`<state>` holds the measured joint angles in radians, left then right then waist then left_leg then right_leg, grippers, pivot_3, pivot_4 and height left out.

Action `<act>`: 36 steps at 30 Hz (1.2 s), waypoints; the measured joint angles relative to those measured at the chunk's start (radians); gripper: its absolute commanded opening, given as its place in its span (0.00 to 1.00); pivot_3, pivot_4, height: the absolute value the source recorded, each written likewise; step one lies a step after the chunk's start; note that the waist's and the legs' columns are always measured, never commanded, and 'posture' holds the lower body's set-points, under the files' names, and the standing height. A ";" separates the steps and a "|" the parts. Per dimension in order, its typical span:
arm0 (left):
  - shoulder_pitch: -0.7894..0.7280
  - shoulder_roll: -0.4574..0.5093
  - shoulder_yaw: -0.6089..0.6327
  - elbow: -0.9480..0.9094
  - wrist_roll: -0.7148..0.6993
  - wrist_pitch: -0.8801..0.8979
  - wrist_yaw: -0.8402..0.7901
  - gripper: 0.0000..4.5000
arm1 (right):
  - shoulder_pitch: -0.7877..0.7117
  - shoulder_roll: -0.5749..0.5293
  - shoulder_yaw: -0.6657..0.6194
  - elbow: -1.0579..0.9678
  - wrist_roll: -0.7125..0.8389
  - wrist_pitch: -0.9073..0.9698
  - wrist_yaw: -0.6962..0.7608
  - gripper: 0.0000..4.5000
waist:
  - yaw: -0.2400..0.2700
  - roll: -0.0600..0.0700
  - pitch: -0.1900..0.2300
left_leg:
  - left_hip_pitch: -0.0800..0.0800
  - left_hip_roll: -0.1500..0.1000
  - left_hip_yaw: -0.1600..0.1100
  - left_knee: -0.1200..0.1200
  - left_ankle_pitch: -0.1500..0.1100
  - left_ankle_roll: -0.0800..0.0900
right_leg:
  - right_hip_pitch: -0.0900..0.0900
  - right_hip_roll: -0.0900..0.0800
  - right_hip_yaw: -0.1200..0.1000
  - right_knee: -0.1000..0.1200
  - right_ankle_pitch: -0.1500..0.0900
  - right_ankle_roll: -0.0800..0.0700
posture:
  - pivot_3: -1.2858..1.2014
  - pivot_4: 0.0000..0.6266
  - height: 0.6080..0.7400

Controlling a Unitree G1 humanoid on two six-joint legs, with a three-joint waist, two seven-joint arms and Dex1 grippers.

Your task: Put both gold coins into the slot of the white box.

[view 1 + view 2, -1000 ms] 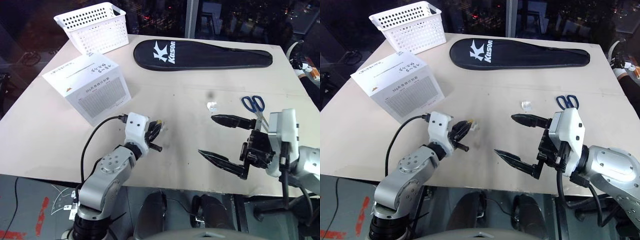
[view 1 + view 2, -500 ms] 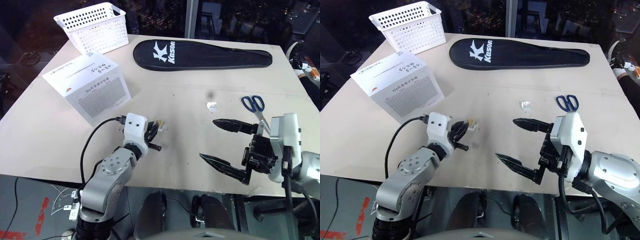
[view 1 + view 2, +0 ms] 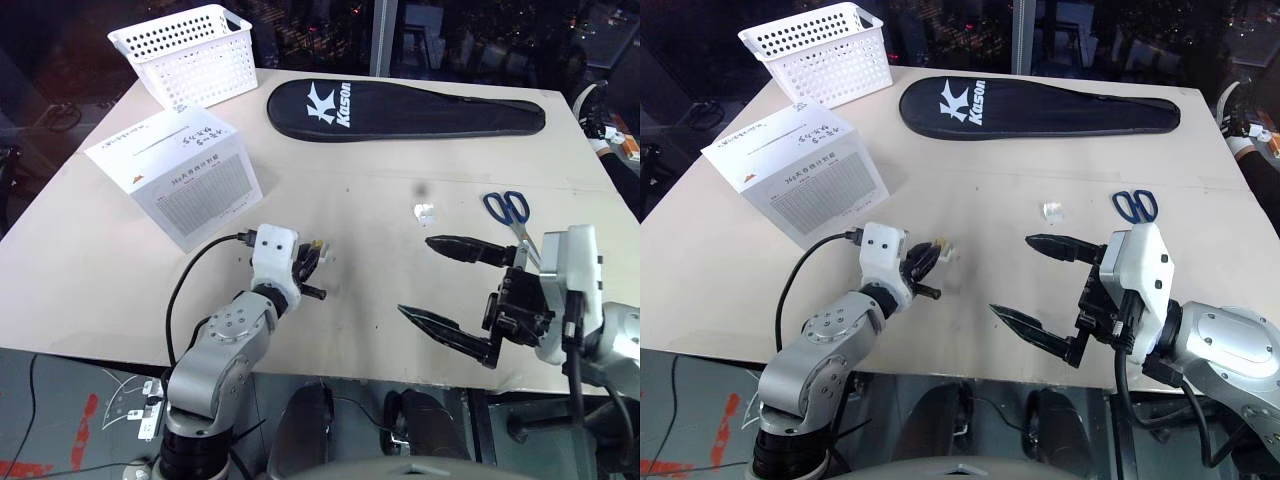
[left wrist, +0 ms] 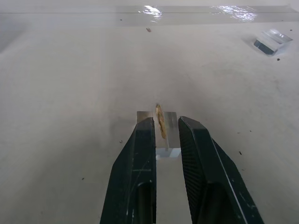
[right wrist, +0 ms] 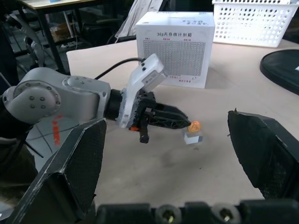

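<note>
Low in the frame's middle, your left claw [image 4: 166, 128], nearly pressed together, flanks the thin, slippery gold coin [image 4: 160, 120]: pinch its flat faces; right claw [image 3: 440, 280] gapes.

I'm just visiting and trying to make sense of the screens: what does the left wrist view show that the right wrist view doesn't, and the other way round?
Left wrist view: the second clear holder, farther off on the table.

Right wrist view: the white box, the white basket and the open right gripper.

Both: the left gripper, nearly shut around a gold coin standing in its clear holder.
</note>
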<state>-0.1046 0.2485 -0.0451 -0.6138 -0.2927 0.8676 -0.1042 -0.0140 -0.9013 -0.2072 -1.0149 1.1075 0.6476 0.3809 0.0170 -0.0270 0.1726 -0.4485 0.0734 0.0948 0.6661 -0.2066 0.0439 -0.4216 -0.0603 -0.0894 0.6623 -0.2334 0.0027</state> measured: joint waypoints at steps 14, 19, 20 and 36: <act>-0.017 -0.010 -0.006 0.038 0.021 0.000 -0.004 0.17 | 0.008 0.000 0.000 -0.001 -0.004 -0.018 -0.002 1.00 | 0.000 0.000 0.000 | 0.000 0.000 0.000 0.000 0.000 0.000 | 0.000 0.000 0.000 0.000 0.000 0.000 | 0.52 0.24 1.00; -0.017 -0.010 -0.010 0.039 0.027 0.000 -0.010 0.17 | 0.008 0.000 0.002 -0.001 -0.004 -0.019 -0.008 1.00 | 0.000 0.000 0.000 | 0.000 0.000 0.000 0.000 0.000 0.000 | 0.000 0.000 0.000 0.000 0.000 0.000 | 0.52 0.24 1.00; -0.017 -0.011 -0.012 0.041 0.027 0.000 -0.011 0.17 | 0.008 0.000 0.003 -0.001 -0.004 -0.019 -0.008 1.00 | 0.000 0.000 0.000 | 0.000 0.000 0.000 0.000 0.000 0.000 | 0.000 0.000 0.000 0.000 0.000 0.000 | 0.52 0.24 1.00; -0.037 -0.030 -0.005 0.087 0.034 -0.030 -0.027 0.01 | 0.007 -0.001 0.004 -0.001 -0.005 -0.020 -0.015 1.00 | 0.000 0.000 0.000 | 0.000 0.000 0.000 0.000 0.000 0.000 | 0.000 0.000 0.000 0.000 0.000 0.000 | 0.52 0.24 1.00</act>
<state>-0.1419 0.2184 -0.0499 -0.5263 -0.2582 0.8372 -0.1316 -0.0069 -0.9019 -0.2036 -1.0157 1.1020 0.6279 0.3655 0.0168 -0.0270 0.1726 -0.4485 0.0735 0.0948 0.6661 -0.2067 0.0439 -0.4216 -0.0602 -0.0893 0.6624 -0.2334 0.0027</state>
